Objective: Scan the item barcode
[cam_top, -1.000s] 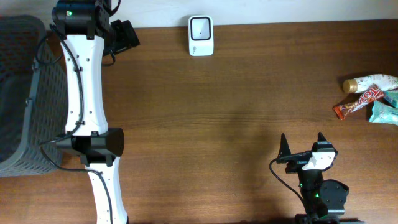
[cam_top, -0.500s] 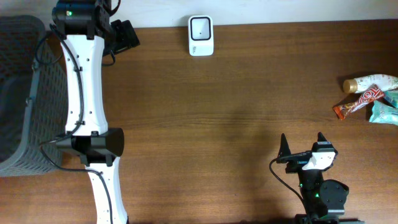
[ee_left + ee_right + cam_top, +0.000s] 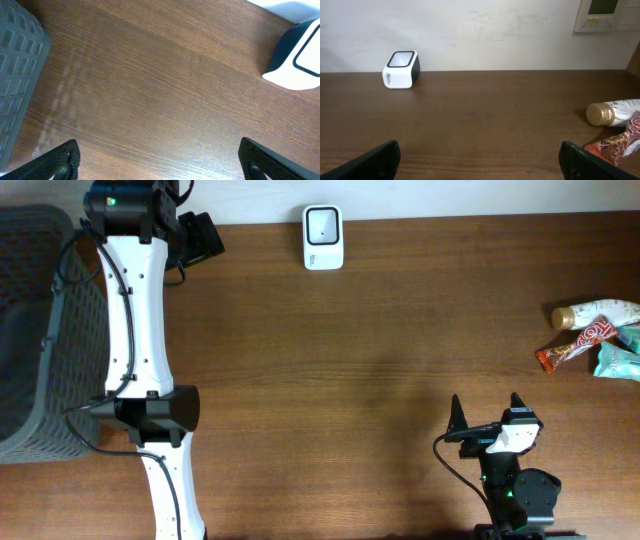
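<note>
it looks like a test room arranged as a shop checkout: a wooden table [image 3: 350,360] with a barcode scanner [image 3: 323,237], packed snacks [image 3: 595,340], a grey basket [image 3: 35,330] and a bare wall [image 3: 495,35] with a control panel [image 3: 605,14].

On the wooden table [image 3: 380,350] a white scanner [image 3: 323,237] is set at the far edge — a bottle [image 3: 597,313], snack bar [image 3: 575,346] and teal packet [image 3: 618,361] are clustered at the right.

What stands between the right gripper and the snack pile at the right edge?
Nothing visible: bare table separates the open right gripper from the bottle, red snack bar and teal packet. The path on to the scanner looks bare too.
</note>
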Controlling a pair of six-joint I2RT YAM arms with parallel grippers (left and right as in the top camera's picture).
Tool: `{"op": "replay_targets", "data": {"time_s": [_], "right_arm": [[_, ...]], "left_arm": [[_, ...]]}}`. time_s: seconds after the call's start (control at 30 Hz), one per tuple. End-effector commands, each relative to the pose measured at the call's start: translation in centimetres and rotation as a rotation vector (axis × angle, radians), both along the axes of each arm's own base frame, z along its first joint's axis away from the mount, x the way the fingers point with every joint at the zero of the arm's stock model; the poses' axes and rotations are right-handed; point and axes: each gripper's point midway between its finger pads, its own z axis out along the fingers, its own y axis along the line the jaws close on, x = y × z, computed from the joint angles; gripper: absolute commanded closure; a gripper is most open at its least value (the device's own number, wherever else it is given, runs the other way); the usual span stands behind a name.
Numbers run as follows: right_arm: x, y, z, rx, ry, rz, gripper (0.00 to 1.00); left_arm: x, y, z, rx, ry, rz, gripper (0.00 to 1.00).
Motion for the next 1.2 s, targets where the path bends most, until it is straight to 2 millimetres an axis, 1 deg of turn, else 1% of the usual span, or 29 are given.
{"op": "replay_targets", "data": {"time_s": [0.0, 0.03, 0.1, 0.17, 0.2, 0.3, 0.4, 0.53, 0.6, 0.63, 0.73, 0.93, 1.0, 1.17], "right_arm": [[0.0, 0.0, -0.3, 0.003, 0.002, -0.007, 0.01], [0.0, 0.0, -0.3, 0.003, 0.002, -0.007, 0.01], [0.0, 0.0, -0.3, 0.003, 0.002, -0.007, 0.01], [0.0, 0.0, -0.3, 0.003, 0.002, -0.007, 0.01], [0.0, 0.0, -0.3, 0.003, 0.002, -0.007, 0.01], [0.0, 0.0, -0.3, 0.003, 0.002, -0.007, 0.01], [0.0, 0.0, -0.3, 0.003, 0.002, -0.007, 0.01], [0.0, 0.0, -0.3, 0.003, 0.002, -0.007, 0.01], [0.0, 0.0, -0.3, 0.003, 0.002, -0.007, 0.01], [0.0, 0.0, -0.3, 0.003, 0.002, -0.006, 0.01], [0.0, 0.0, -0.3, 0.003, 0.002, -0.007, 0.01], [0.0, 0.0, -0.3, 0.003, 0.002, -0.007, 0.01], [0.0, 0.0, -0.3, 0.003, 0.002, -0.007, 0.02], [0.0, 0.0, -0.3, 0.003, 0.002, -0.007, 0.01]], "left_arm": [[-0.1, 1.0, 0.5, 0.053, -0.012, 0.023, 0.01], [-0.1, 0.7, 0.5, 0.037, -0.011, 0.014, 0.01], [-0.2, -0.9, 0.4, -0.025, -0.005, -0.05, 0.01], [-0.2, -1.3, 0.5, -0.033, -0.008, -0.06, 0.01], [-0.3, -1.6, 0.6, -0.017, -0.009, -0.093, 0.01], [-0.6, -1.9, 1.6, 0.016, -0.025, -0.15, 0.01], [-1.4, -1.8, 3.9, 0.025, -0.074, -0.169, 0.01], [-3.5, -1.7, 8.3, 0.032, -0.175, -0.168, 0.01], [-4.3, -1.3, 10.0, 0.066, -0.213, -0.156, 0.01], [-4.8, -1.5, 10.8, 0.087, -0.23, -0.174, 0.01], [-5.2, -2.4, 11.4, 0.086, -0.245, -0.198, 0.01], [-5.7, -5.8, 11.6, 0.082, -0.254, -0.274, 0.01], [-5.8, -6.2, 11.6, 0.094, -0.256, -0.283, 0.01], [-5.9, -6.4, 11.6, 0.098, -0.256, -0.286, 0.01]]}}
